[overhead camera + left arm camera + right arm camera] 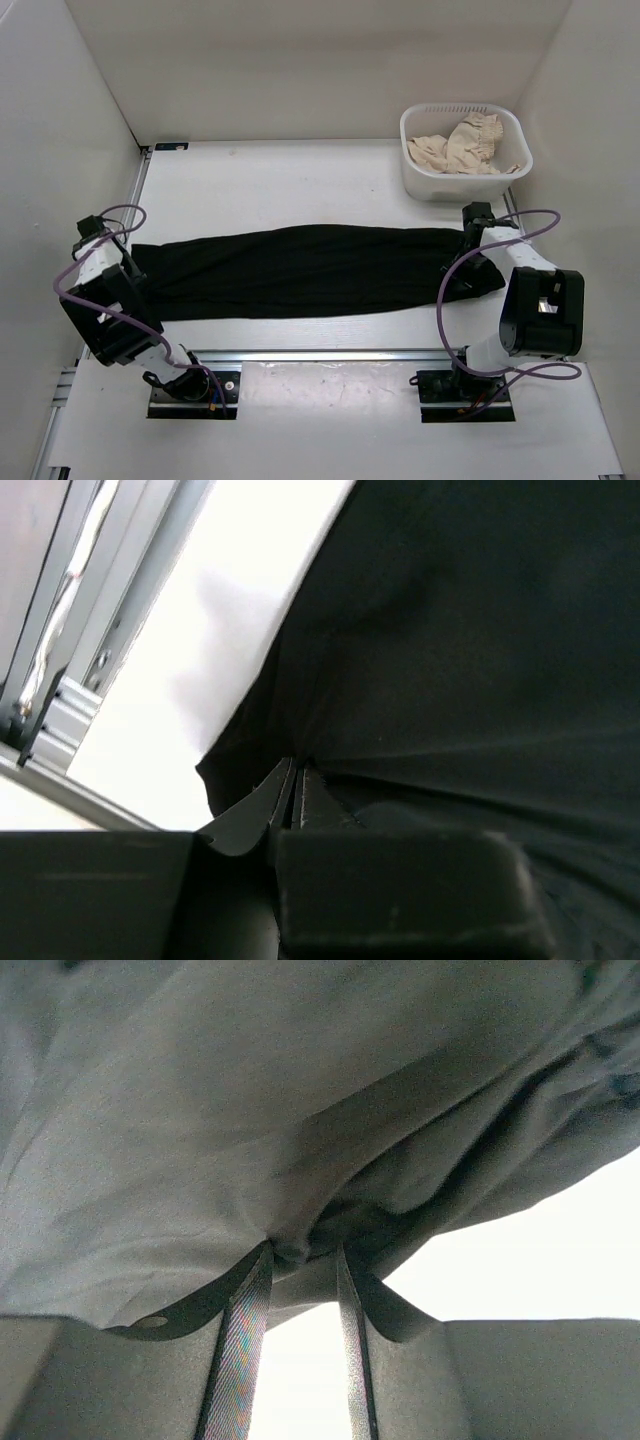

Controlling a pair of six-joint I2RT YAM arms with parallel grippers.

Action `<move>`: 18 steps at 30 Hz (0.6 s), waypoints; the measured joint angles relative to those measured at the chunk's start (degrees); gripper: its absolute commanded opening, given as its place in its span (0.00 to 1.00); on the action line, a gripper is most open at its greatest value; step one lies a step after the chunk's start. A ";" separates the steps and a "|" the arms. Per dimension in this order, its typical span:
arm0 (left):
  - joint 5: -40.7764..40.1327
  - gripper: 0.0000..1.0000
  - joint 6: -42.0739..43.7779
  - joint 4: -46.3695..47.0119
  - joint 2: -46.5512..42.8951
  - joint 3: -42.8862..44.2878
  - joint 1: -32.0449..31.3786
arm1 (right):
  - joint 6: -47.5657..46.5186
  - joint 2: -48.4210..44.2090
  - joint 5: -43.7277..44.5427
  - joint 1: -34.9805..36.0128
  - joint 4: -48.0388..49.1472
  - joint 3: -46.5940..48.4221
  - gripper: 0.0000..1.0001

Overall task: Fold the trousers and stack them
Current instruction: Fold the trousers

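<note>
The black trousers (310, 265) lie stretched left to right across the middle of the white table (280, 175), folded into one long band. My left gripper (135, 265) is at their left end. In the left wrist view it (297, 770) is shut, fingertips together on the edge of the black fabric (470, 630). My right gripper (466, 250) is at their right end. In the right wrist view its (303, 1250) fingers stand a little apart, with a bunched fold of the fabric (250, 1090) lying between the tips and creases radiating from it.
A white basket (415, 180) holding a beige frilly cloth (465, 145) stands at the back right, just behind the right arm. White walls enclose the table on three sides. A metal rail (70, 705) runs along the left edge.
</note>
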 measured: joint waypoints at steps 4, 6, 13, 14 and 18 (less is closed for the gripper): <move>-3.06 0.14 0.00 1.51 -0.35 -3.26 1.57 | -0.50 -0.09 -0.28 -2.21 -0.15 -0.57 0.41; -3.63 0.14 0.00 1.53 -0.35 -4.04 1.92 | -2.01 -1.07 -0.17 -2.75 -0.33 -0.48 0.44; -3.58 0.45 0.04 2.73 -0.33 -4.13 1.51 | -14.75 -5.66 -0.68 13.42 -1.77 7.89 0.56; -3.65 0.49 0.13 2.71 -0.28 -4.11 1.44 | -16.94 -5.20 -0.57 18.95 -1.60 9.79 0.57; -3.96 0.59 0.04 2.69 0.04 -4.11 1.42 | -22.86 1.42 -1.11 39.04 -1.01 17.46 0.58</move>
